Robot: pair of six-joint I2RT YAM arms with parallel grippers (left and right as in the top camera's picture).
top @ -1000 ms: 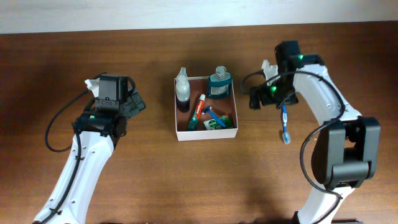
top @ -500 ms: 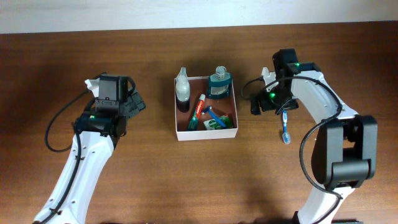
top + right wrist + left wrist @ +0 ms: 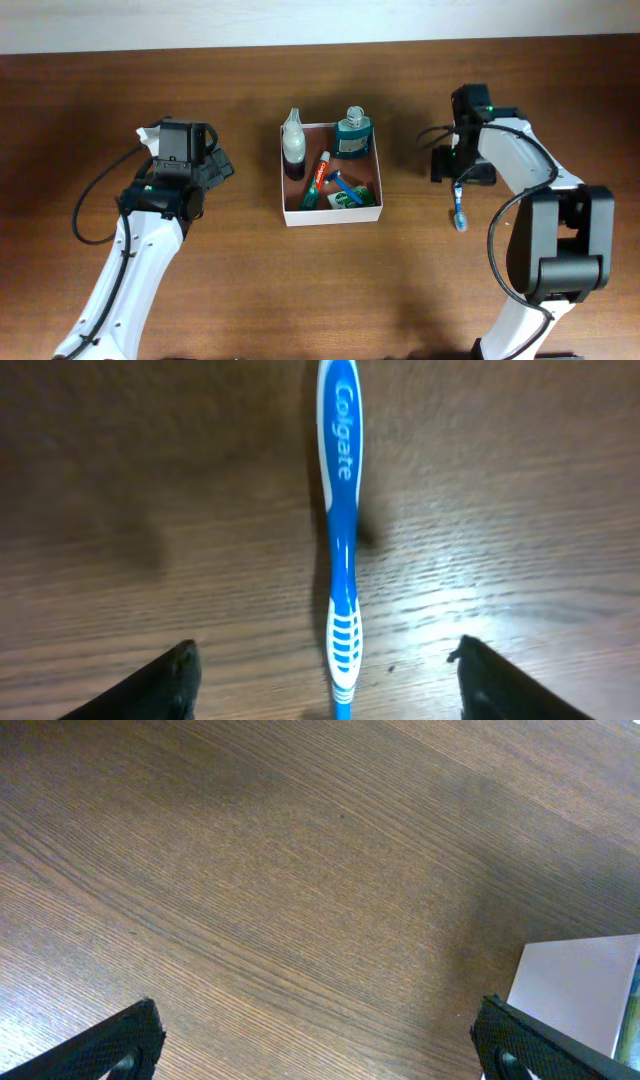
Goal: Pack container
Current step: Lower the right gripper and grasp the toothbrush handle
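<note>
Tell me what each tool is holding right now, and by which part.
Nothing is held. The right tool is open above the blue toothbrush, which lies on the table. The left tool is open over the table.

On my wrist feeds the table (image 3: 300, 870) reads as dark brown wood, fine-grained, smooth and mostly matt, with a faint sheen beside the toothbrush (image 3: 341, 530), which is glossy blue-and-white plastic with a ribbed grip. The fingers (image 3: 175, 680) look like dull black plastic, finely rough. From overhead I see the container (image 3: 330, 214) walled in matt white card and a bottle (image 3: 352, 135) of shiny teal plastic.
</note>
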